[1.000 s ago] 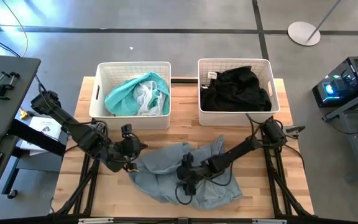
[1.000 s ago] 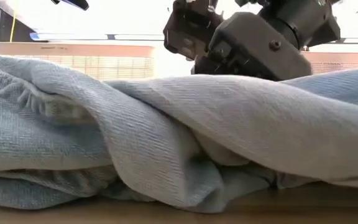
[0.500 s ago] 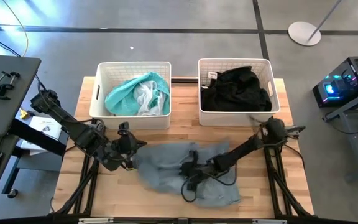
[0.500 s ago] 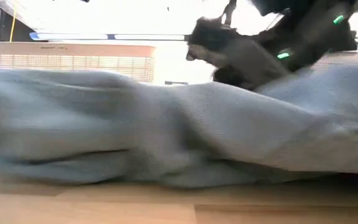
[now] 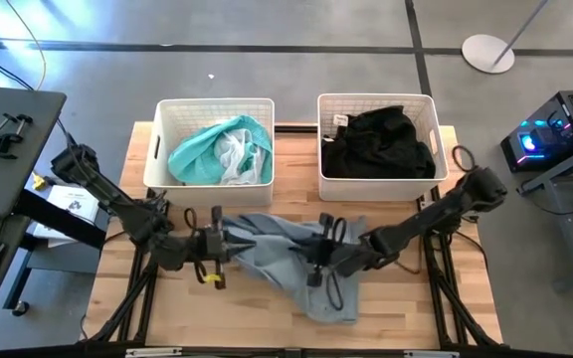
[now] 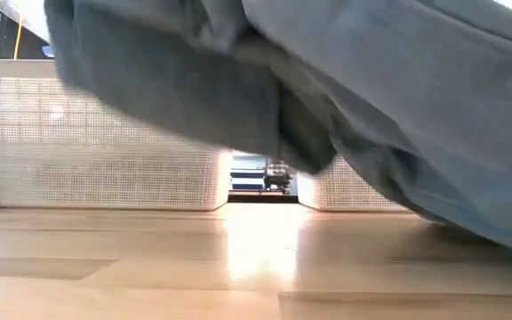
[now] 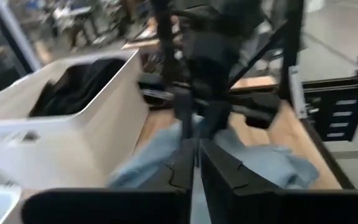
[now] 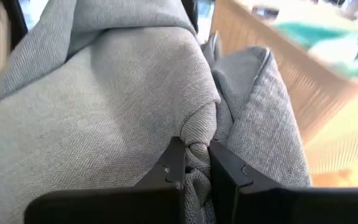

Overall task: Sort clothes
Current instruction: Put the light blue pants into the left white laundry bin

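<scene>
The blue-grey denim garment [image 5: 286, 261] hangs at the lower centre of the high view, lifted off the wooden table [image 5: 406, 308] between the two arms, one end trailing down onto the boards. The right gripper [image 5: 318, 261] is clamped on a bunched fold of it; the left gripper [image 5: 214, 245] is empty, just in front of the cloth. Behind, in the upper half, the left basket [image 5: 213, 107] already holds teal and white clothes [image 5: 220, 149], and the right basket [image 5: 376, 100] holds black clothes [image 5: 378, 141]. Judging by this, the denim piece is the last to be sorted, and no other garment shows on the table.
</scene>
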{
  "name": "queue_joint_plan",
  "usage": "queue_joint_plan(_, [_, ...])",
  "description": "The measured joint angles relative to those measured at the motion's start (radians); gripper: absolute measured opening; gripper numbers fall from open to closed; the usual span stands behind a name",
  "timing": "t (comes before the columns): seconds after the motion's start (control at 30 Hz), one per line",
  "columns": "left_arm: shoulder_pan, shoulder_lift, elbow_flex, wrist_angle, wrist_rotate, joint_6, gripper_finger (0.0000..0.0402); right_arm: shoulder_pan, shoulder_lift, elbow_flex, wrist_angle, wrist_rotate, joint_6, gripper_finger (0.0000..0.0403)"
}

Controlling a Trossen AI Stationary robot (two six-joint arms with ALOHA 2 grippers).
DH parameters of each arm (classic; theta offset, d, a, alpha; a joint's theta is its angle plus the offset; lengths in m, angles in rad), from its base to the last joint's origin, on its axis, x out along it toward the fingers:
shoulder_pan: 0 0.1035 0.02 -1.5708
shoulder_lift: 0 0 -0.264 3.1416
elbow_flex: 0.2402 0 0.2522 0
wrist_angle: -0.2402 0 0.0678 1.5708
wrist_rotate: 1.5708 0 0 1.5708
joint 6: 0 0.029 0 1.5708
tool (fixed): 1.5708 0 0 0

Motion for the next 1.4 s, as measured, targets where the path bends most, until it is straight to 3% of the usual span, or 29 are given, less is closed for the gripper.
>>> queue_joint_plan(0.13, [0.025, 0.047, -0.032, 0.183, 0.105, 0.110, 0.0071, -0.015, -0.041, 0.002, 0.033, -0.035, -0.010, 0.0019])
queue_joint_plan(0.33, [0.105, 0.190, -0.040, 0.443, 0.288, 0.229, 0.0185, -0.064, -0.022, 0.002, 0.117, -0.163, -0.013, 0.0019])
queue_joint_plan(0.47, [0.151, 0.267, -0.041, 0.437, 0.275, 0.227, 0.0246, -0.085, 0.002, 0.002, 0.164, -0.224, -0.026, 0.0019])
queue_joint_plan(0.6, [0.162, 0.283, -0.038, 0.344, 0.201, 0.192, 0.0276, -0.087, 0.004, 0.002, 0.170, -0.235, -0.046, 0.0019])
queue_joint_plan(1.0, [0.125, 0.264, -0.038, 0.109, -0.008, 0.088, 0.0278, -0.070, 0.003, 0.003, 0.173, -0.263, -0.030, 0.0019])
queue_joint_plan(1.1, [0.134, 0.262, -0.038, 0.105, 0.029, 0.036, 0.0278, -0.068, 0.003, 0.003, 0.188, -0.286, -0.031, 0.0019])
queue_joint_plan(1.23, [0.169, 0.274, -0.040, 0.161, 0.182, -0.005, 0.0265, -0.075, 0.003, 0.003, 0.202, -0.348, -0.032, 0.0019])
queue_joint_plan(1.4, [0.189, 0.293, -0.041, 0.191, 0.257, -0.008, 0.0191, -0.084, 0.003, 0.003, 0.194, -0.434, -0.052, 0.0019])
